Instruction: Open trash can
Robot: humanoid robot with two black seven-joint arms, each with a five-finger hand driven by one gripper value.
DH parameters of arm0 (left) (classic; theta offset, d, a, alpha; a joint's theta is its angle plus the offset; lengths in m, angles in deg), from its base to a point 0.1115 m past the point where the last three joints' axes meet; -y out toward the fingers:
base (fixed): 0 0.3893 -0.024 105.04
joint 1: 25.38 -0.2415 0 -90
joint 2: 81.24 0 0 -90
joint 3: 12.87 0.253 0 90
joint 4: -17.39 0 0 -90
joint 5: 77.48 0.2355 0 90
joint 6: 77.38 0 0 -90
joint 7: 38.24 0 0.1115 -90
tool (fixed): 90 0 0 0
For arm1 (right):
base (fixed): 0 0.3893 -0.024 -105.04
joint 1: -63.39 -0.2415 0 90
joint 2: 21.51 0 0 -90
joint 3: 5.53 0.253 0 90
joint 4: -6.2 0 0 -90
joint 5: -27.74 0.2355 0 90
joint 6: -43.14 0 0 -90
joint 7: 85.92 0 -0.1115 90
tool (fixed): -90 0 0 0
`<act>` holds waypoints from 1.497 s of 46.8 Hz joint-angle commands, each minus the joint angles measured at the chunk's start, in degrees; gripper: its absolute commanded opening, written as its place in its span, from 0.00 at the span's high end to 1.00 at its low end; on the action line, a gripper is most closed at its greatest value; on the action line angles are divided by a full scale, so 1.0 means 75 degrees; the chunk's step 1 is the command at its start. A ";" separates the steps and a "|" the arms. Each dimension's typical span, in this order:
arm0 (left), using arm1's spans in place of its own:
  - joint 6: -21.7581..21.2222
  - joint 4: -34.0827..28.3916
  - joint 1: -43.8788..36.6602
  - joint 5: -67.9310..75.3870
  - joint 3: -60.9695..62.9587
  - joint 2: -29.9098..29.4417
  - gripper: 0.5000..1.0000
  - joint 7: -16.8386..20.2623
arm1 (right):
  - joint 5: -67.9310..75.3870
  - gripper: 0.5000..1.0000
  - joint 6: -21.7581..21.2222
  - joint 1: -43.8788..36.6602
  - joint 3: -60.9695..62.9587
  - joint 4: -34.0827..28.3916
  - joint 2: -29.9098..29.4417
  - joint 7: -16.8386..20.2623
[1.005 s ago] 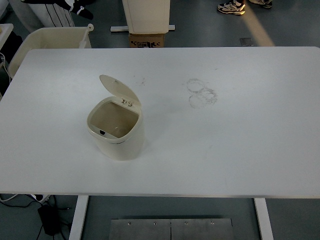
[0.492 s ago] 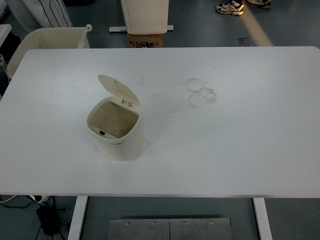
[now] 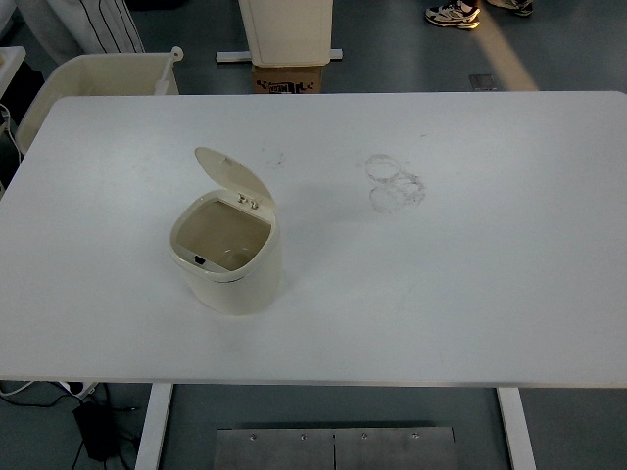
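Nothing on the surface point(image 3: 470, 294) has moved since the earlier frames: the trash can point(image 3: 227, 257) stands left of centre, its lid point(image 3: 233, 176) tipped up and back. Opening looks done. Neither hand shows, so fingers cannot be judged.

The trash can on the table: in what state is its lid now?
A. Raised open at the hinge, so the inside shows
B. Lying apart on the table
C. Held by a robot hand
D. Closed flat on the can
A: the lid stands tilted up at the far side of the trash can, the hollow inside shows, and no hand is in view.
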 commanded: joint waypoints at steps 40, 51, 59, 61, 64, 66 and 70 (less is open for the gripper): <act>-0.0005 -0.0351 -0.2993 -0.0894 -0.1474 0.0149 0.00 0.0266 | 0.0002 0.02 0.0002 0.0148 -0.0012 -0.0007 0.0000 0.0000; 0.0018 -0.0351 -0.3333 -0.1129 -0.1592 0.0220 0.00 0.0266 | 0.0002 0.01 0.0002 0.0148 0.0000 -0.0007 0.0000 0.0000; 0.0018 -0.0351 -0.3380 -0.1129 -0.1592 0.0243 0.00 0.0278 | 0.0002 0.02 0.0002 0.0148 0.0000 -0.0007 0.0000 0.0000; 0.0018 -0.0351 -0.3380 -0.1129 -0.1592 0.0243 0.00 0.0278 | 0.0002 0.02 0.0002 0.0148 0.0000 -0.0007 0.0000 0.0000; 0.0018 -0.0351 -0.3380 -0.1129 -0.1592 0.0243 0.00 0.0278 | 0.0002 0.02 0.0002 0.0148 0.0000 -0.0007 0.0000 0.0000; 0.0018 -0.0351 -0.3380 -0.1129 -0.1592 0.0243 0.00 0.0278 | 0.0002 0.02 0.0002 0.0148 0.0000 -0.0007 0.0000 0.0000; 0.0018 -0.0351 -0.3380 -0.1129 -0.1592 0.0243 0.00 0.0278 | 0.0002 0.02 0.0002 0.0148 0.0000 -0.0007 0.0000 0.0000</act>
